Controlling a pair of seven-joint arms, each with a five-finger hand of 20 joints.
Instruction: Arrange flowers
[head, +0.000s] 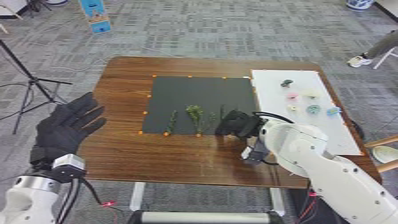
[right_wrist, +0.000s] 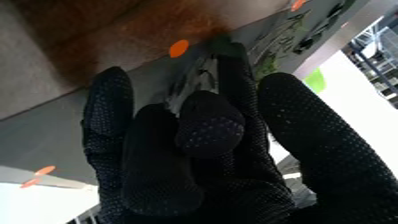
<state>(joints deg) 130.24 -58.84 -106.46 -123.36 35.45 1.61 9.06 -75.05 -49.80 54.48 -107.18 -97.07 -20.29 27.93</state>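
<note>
Several green stems (head: 194, 113) lie on a black mat (head: 178, 90) on the desk (head: 124, 155); small flowers (head: 313, 108) sit on a white board (head: 275, 82). My right hand (head: 235, 124) is over the mat, fingers pinched together; I can't tell whether they hold anything. My left hand (head: 64, 126) has relaxed, open fingers.

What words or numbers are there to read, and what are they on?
Blue banner behind the table: any print on it is too small to read.
Black mat: no words or numbers that I can make out.
White board: none that I can make out either.
</note>
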